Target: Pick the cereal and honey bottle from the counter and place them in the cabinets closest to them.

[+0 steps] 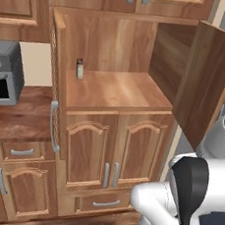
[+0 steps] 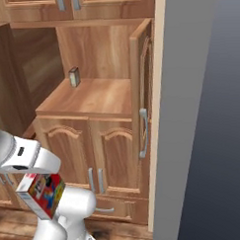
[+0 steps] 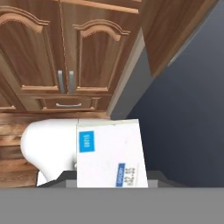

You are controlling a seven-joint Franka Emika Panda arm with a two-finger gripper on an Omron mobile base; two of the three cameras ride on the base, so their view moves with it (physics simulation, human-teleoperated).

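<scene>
My gripper (image 2: 33, 174) is shut on the cereal (image 2: 41, 193), a small box with a red and white printed face, held low beside my arm, below and in front of the cabinets. In the hand view the cereal's white face with blue labels (image 3: 109, 153) shows between the fingertips. The open cabinet's wooden shelf (image 1: 114, 90) (image 2: 91, 96) lies above and ahead of the gripper. Both doors stand swung wide: one to the right (image 1: 207, 81), one with a grey bar handle (image 2: 145, 133). The honey bottle is out of view.
A small brownish box with a dark top (image 1: 80, 69) (image 2: 74, 77) stands at the back of the shelf. A grey microwave (image 1: 2, 75) sits on the counter (image 1: 15, 118) to the left. Lower cabinet doors (image 3: 61, 52) and a grey wall (image 2: 205, 113) bound the space.
</scene>
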